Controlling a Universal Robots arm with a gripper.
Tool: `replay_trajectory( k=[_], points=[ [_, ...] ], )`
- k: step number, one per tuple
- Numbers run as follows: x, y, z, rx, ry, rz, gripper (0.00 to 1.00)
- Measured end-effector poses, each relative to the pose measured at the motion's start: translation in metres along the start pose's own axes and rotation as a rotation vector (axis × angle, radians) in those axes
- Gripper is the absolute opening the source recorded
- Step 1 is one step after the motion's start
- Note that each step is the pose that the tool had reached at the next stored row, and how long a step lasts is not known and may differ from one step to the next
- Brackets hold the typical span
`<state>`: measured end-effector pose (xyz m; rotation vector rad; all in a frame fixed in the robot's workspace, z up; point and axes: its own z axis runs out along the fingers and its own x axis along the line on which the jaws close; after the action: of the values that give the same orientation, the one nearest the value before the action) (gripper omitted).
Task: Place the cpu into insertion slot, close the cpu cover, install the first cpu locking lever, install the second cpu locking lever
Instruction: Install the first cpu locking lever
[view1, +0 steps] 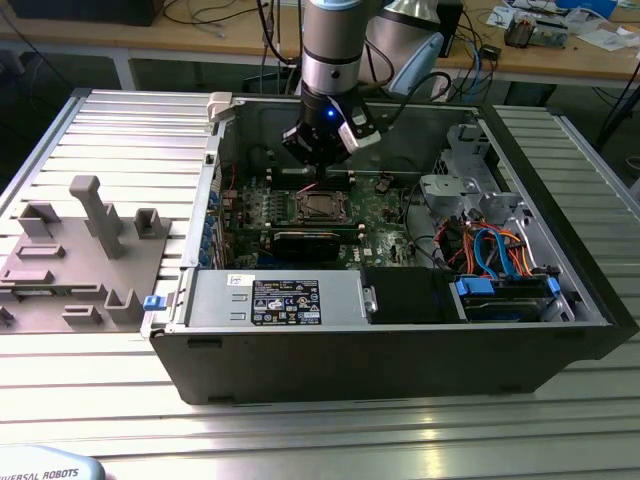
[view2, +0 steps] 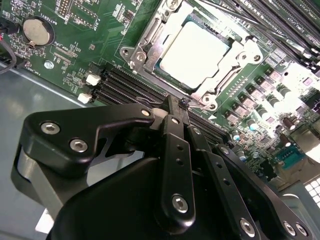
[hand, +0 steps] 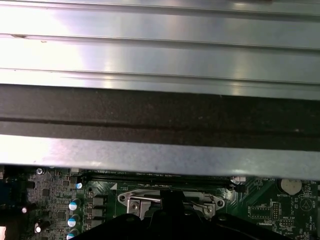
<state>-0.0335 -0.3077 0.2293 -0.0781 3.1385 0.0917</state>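
silver cpu (view2: 196, 55) seated in insertion slot (view2: 150, 47), cover (view2: 235, 60) closed

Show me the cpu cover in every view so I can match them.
Exterior view: the cpu cover sits mid-way along the green board, inside the open case.
Second wrist view: the cpu cover frames the pale chip.
First wrist view: its silver edge lies on the board.
Landmark: the coin battery, in both wrist views.
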Motion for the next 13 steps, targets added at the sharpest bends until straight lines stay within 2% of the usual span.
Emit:
replay_trajectory(
  k=[13],
  points=[
    [0.0007,-0.0001,0.0025,-0.0001,0.0000,0.000,0.11]
  ],
)
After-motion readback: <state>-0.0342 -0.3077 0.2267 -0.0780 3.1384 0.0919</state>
